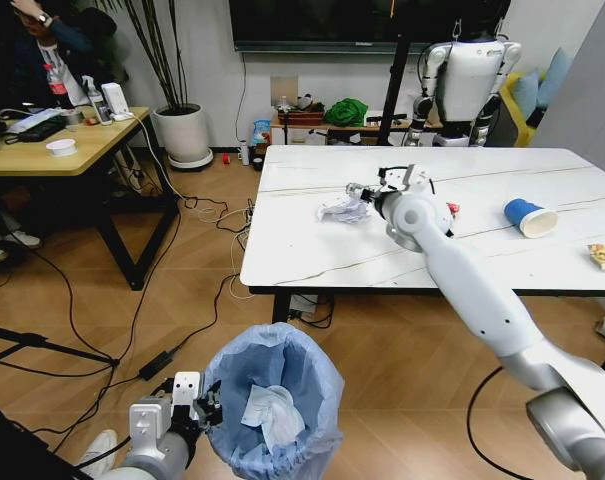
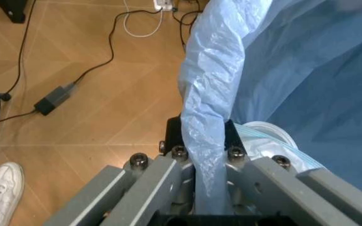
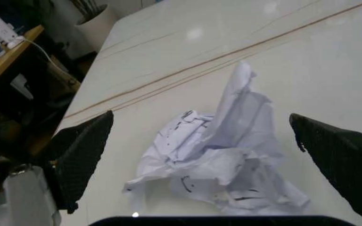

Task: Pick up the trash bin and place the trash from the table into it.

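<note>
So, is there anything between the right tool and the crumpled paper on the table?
Nothing visible. The right tool is open, its fingers standing on either side of the crumpled white paper on the marble table, with bare tabletop around the paper.

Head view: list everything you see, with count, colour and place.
trash bin: one, light-blue bag, held over the floor before the table
tissue: one, white, inside the bin
table: one, white marble-look
crumpled paper: one, white, on the table at the right gripper
paper cup: one, blue, lying on the table
snack wrapper: one, yellow, table's right edge
left gripper: shut on the bin's rim
right gripper: open, straddling the paper
</note>
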Motion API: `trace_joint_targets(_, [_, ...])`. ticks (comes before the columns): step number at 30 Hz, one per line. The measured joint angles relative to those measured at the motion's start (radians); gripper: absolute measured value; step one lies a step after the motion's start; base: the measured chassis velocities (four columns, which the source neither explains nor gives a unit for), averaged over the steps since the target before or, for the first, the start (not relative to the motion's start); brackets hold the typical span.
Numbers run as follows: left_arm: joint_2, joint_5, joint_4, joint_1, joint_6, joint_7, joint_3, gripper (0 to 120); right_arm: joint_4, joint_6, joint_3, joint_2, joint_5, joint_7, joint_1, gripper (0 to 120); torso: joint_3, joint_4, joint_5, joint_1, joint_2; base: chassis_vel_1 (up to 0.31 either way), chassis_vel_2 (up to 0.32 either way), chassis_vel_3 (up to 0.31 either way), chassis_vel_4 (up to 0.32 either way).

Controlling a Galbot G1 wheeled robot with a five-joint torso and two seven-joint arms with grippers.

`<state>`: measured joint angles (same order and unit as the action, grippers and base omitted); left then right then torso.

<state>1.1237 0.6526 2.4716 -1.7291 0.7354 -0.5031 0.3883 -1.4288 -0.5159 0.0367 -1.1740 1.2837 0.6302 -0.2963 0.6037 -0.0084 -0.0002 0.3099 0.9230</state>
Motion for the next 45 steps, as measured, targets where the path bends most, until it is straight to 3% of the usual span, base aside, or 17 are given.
trace_joint_targets(6, [0.000, 0.002, 0.005, 0.001, 0.000, 0.002, 0.004, 0, 0.038, -0.002, 0.019, -0.038, -0.009, 0.013, 0.015, 100, 0.000, 0.0003, 0.0001, 0.000, 0.000, 0.000, 0.000, 0.000, 0.000])
trace_joint_targets(24, [-0.004, 0.005, 0.008, 0.004, 0.000, 0.010, 0.012, 0, 0.085, -0.002, 0.028, -0.035, -0.077, -0.018, -0.013, 96, 0.000, -0.0001, 0.0001, 0.000, 0.000, 0.000, 0.000, 0.000, 0.000])
trace_joint_targets(28, [-0.004, 0.005, 0.008, 0.004, 0.000, 0.012, 0.013, 0, 0.086, 0.000, 0.031, -0.038, -0.080, -0.025, -0.013, 85, 0.000, 0.0001, 0.0001, 0.000, 0.000, 0.000, 0.000, 0.000, 0.000])
trace_joint_targets(35, [-0.002, -0.001, 0.007, 0.004, 0.000, 0.015, 0.013, 0, 0.095, 0.004, 0.035, -0.041, -0.096, -0.031, -0.016, 55, 0.000, 0.0000, 0.0001, 0.000, 0.000, 0.000, 0.000, 0.000, 0.000])
trace_joint_targets(37, [-0.002, -0.001, 0.007, 0.004, 0.000, 0.015, 0.013, 0, 0.095, 0.005, 0.035, -0.040, -0.097, -0.032, -0.017, 53, 0.000, 0.0000, 0.0001, 0.000, 0.000, 0.000, 0.000, 0.000, 0.000])
trace_joint_targets(40, [-0.002, -0.001, 0.006, 0.005, 0.000, 0.015, 0.013, 0, 0.095, 0.009, 0.036, -0.038, -0.100, -0.032, -0.019, 36, 0.000, -0.0001, 0.0002, 0.000, 0.000, 0.000, 0.000, 0.000, 0.000])
trace_joint_targets(45, [-0.002, -0.001, 0.006, 0.006, 0.000, 0.016, 0.013, 0, 0.091, 0.014, 0.037, -0.035, -0.102, -0.032, -0.024, 19, 0.000, 0.0000, 0.0002, 0.000, 0.000, 0.000, 0.000, 0.000, 0.000])
